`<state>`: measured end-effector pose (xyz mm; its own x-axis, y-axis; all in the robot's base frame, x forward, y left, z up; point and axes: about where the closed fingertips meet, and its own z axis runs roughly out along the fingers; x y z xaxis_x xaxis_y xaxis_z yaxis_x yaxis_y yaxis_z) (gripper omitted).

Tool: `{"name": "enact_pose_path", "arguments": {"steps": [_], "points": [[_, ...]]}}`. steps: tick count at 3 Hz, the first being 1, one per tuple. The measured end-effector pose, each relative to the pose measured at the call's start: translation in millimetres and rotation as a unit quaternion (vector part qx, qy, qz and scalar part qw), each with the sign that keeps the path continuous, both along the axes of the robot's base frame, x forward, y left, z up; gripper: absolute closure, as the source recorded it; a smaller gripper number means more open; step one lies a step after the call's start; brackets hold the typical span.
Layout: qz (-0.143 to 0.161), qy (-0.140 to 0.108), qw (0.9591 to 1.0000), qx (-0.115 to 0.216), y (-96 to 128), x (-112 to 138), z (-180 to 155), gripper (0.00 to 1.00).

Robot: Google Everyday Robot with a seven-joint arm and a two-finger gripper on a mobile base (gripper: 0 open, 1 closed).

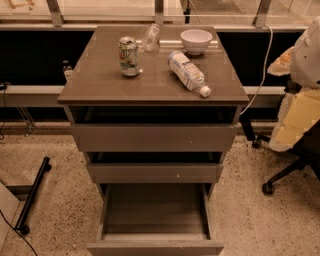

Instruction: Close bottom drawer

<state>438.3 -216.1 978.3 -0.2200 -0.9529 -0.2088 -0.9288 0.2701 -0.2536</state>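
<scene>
Bottom drawer [155,215] pulled out, below worktop's [100,75] near edge.
Hand in view at right, empty; push front squarely at centre, straight in.

Floor [245,220] free beside bottom drawer [155,212] (claw at right), chair base [285,176] perhaps close.

This looks like an office or lab workspace. A speckled terrazzo floor [260,220] runs under a grey-brown drawer cabinet [100,75]. A rolling office chair [287,172] on castors stands to its right. Behind runs a glazed partition with metal posts [55,12] and a long ledge [30,95], and a white cable [262,65] hangs down. The gripper is in view at the right edge.
</scene>
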Motion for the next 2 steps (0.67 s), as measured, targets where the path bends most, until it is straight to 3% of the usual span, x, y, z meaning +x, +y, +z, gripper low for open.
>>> {"name": "enact_pose_path", "arguments": {"steps": [2], "points": [[0.017, 0.004, 0.9994, 0.029, 1, 0, -44, 0.6]]}}
